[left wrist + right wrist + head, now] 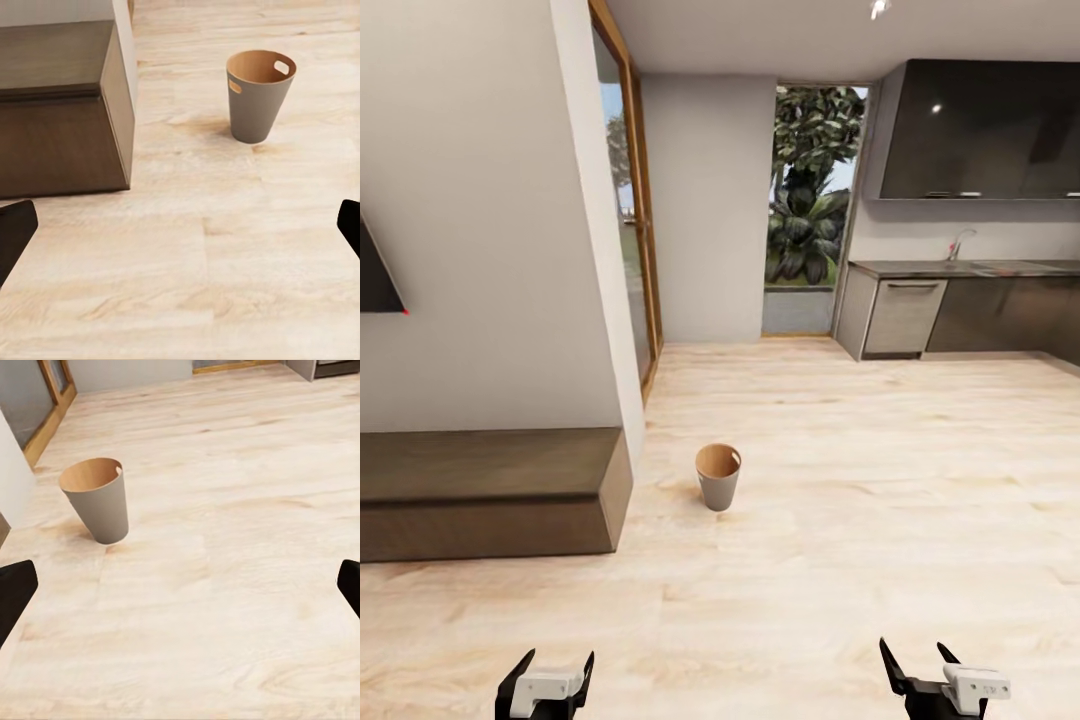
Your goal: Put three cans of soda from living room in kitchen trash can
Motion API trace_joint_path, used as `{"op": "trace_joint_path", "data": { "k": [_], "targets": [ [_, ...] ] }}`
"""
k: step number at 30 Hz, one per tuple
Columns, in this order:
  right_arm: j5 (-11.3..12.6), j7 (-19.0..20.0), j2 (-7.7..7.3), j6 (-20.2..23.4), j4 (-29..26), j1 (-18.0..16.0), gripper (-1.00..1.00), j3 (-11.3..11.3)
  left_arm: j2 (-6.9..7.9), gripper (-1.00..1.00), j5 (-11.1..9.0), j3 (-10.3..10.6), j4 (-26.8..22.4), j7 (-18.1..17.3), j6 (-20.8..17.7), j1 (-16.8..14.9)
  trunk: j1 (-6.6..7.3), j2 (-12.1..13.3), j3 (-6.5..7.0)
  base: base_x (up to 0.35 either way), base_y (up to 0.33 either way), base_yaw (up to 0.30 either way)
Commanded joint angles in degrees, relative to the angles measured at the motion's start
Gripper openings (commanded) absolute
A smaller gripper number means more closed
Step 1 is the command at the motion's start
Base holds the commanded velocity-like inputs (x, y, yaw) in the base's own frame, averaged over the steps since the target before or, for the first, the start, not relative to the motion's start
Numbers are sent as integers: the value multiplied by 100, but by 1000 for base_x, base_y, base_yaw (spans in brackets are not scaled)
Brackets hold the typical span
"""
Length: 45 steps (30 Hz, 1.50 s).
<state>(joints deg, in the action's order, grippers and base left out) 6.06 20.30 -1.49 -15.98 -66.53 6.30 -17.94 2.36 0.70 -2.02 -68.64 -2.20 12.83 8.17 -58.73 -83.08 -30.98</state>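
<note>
Left hand (547, 672) sits at the bottom left of my head view, fingers spread wide, nothing between them. Right hand (922, 662) at the bottom right is the same: wide, carrying nothing. Both wrist views back this up, with the dark fingertips (15, 231) at the far side edges of the frame and only bare floor in the gap.

Tash can (718, 477) stands upright on the light wood plank floor (880, 500), just below centre of the head view. Pale grey outside, coppery-brown inside, tapered, cutout handles near the rim. I see nothing inside it from here. In the left wrist view it's at the upper right (259, 97); in the right wrist view at the upper left (97, 502), where it looks tilted, most likely from camera angle. It is well apart from both hands.

Left of the can is a low dark-brown wooden bench (490, 490) against the white wall (480, 250); the can is near the bench's right end, not touching. A dark TV corner (375, 275) shows at the left edge.

Farther back: wood-framed glass door (635, 230) at upper centre-left, a window with green plants (810, 200) at top centre. Kitchen at upper right: dark wall cabinets (980, 130), tabletop with a faucet (960, 243), grey base units (900, 315).
</note>
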Motion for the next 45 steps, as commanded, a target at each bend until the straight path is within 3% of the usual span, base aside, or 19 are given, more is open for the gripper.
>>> {"op": "trace_joint_path", "data": {
  "k": [1,33,45],
  "targets": [
    [0,0,0,-1,0,-1,100,0,1,100,0,0,0,0,0,0,0,0,0,324,0,0],
    [-7,-3,0,7,0,-3,100,17,-7,100,8,0,6,0,0,1,0,0,0,324,0,0],
    [-9,-5,0,7,0,-2,100,18,-7,100,10,0,9,0,24,0,0,0,1,316,-68,137]
  ]
}}
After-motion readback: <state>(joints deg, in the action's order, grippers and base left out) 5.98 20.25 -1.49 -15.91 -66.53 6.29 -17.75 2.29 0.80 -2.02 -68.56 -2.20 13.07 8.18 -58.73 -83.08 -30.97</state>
